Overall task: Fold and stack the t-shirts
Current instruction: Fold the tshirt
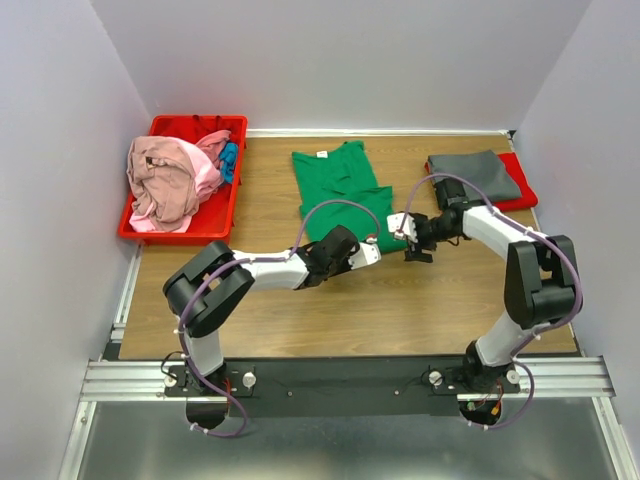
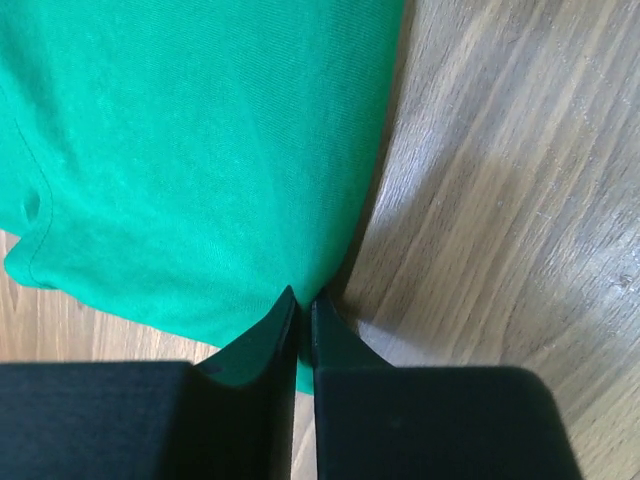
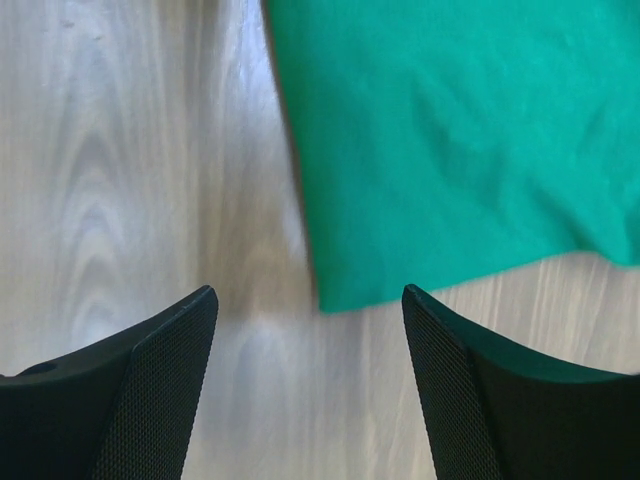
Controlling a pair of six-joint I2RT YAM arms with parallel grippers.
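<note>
we see the green shirt (image 1: 338, 190) lying flat on the table (image 1: 300, 310), just above the centre of the top view, its white neck label at the upper end. the left gripper (image 1: 376, 247) sits at the shirt's lower left corner. in the left wrist view its fingers (image 2: 335, 345) are clenched on the hem of the green cloth (image 2: 200, 150), with bare wood (image 2: 500, 200) to the right. the right gripper (image 1: 414, 252) is just to the right of the lower right corner. in the right wrist view its fingers (image 3: 160, 350) are spread wide and grasp nothing, with a corner of the shirt (image 3: 450, 130) lying ahead of them on the wood (image 3: 120, 150).

a folded grey shirt (image 1: 475, 172) lies at the upper right. a crumpled pink shirt (image 1: 165, 180) and a bit of blue shirt (image 1: 229, 158) fill the bin (image 1: 215, 228) at the upper left.
</note>
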